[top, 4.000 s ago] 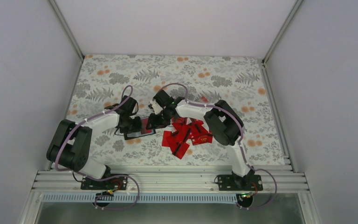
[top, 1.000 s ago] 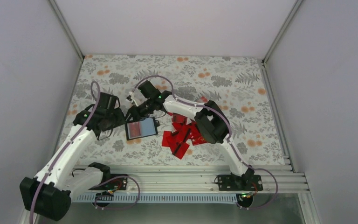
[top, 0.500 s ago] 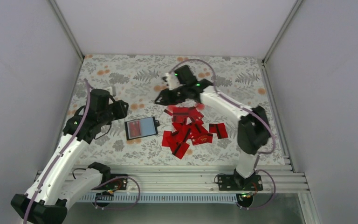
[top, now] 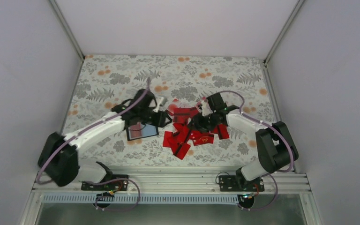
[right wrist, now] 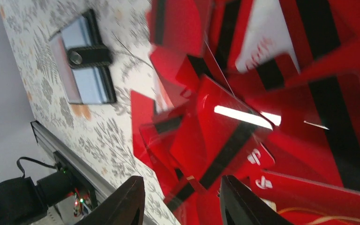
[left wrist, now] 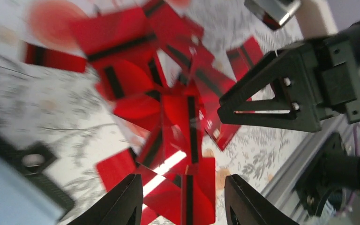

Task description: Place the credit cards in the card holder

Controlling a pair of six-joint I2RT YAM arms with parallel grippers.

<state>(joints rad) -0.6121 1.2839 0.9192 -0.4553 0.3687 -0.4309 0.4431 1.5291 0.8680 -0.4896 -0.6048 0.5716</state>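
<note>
the card holder (top: 140,132) lies opened flat on the table (top: 122,75), left of the middle and nearer the near edge than the far one. its grey-blue pockets face up, probably so that a card can be slid straight in. in the right wrist view its snap tab (right wrist: 88,57) lies across the pockets, and a red card shows in the left one.

the left gripper (top: 158,116) reaches over the holder's far right corner toward the pile. its jaws are moderately apart with nothing between them. in its own view the fingers frame loose cards below without touching any that i can make out.

the credit cards (top: 183,140) sit just right of the holder, around the table's middle. they are an overlapping red heap, some showing black stripes and some gold lettering. heaped like this, few edges lie free, so taking a single card looks awkward.

the right gripper (top: 193,125) hovers low over the heap's right part, apparently to pick or separate a card. its jaws are also part-way open and empty. whether a fingertip brushes the top card cannot be told. both grippers crowd the same pile, so a bump between them seems possible.
</note>
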